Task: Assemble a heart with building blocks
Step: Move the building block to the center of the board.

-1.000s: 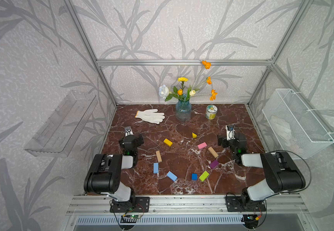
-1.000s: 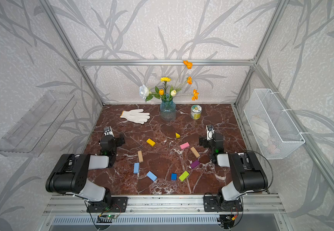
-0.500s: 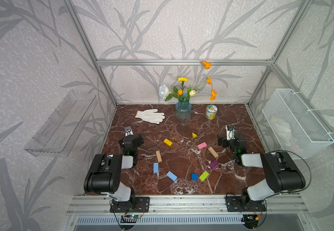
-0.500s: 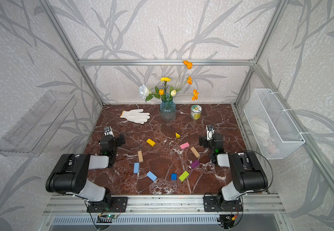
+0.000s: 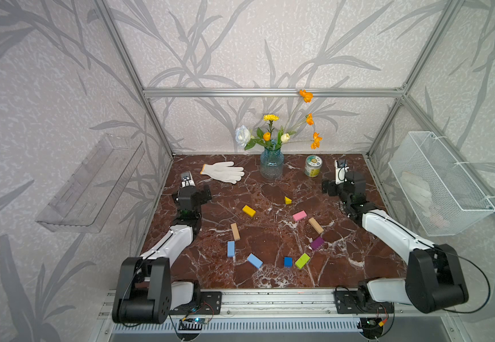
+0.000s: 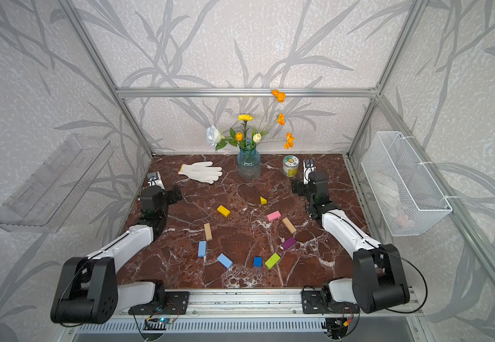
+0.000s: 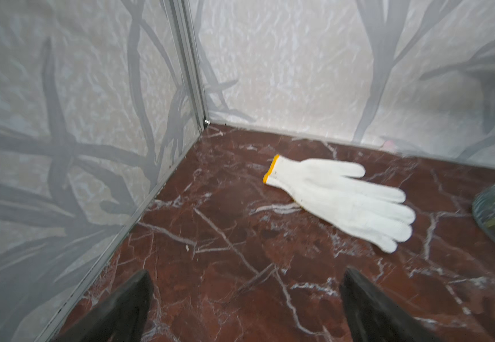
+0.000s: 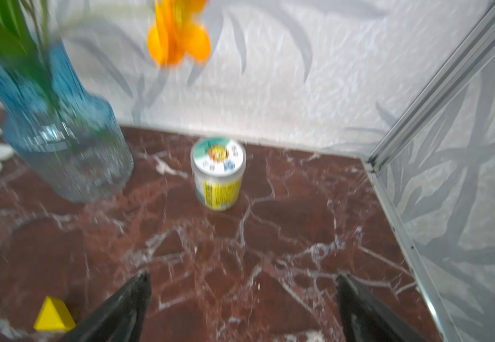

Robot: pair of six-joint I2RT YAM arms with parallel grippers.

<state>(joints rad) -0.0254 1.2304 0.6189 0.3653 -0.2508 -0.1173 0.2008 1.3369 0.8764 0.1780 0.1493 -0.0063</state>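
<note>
Several building blocks lie loose and apart on the marble table (image 5: 270, 189) in both top views: yellow block (image 5: 249, 210), yellow wedge (image 5: 288, 200), pink (image 5: 299, 216), two tan (image 5: 315, 225) (image 5: 235, 231), two light blue (image 5: 230, 248) (image 5: 254, 260), dark blue (image 5: 288, 261), lime (image 5: 302, 261), purple (image 5: 317, 243). No heart is in view. My left gripper (image 5: 193, 192) (image 7: 246, 271) hovers open at the left edge, over bare marble. My right gripper (image 5: 344, 186) (image 8: 243, 275) is open at the back right, with the wedge (image 8: 53, 315) just off to its side.
A white glove (image 5: 224, 171) lies at the back left, ahead of the left gripper. A blue glass vase (image 5: 271, 165) of flowers and a small tin (image 5: 313, 165) stand at the back. A wire basket (image 5: 435, 183) hangs on the right wall, a clear shelf (image 5: 92, 183) on the left.
</note>
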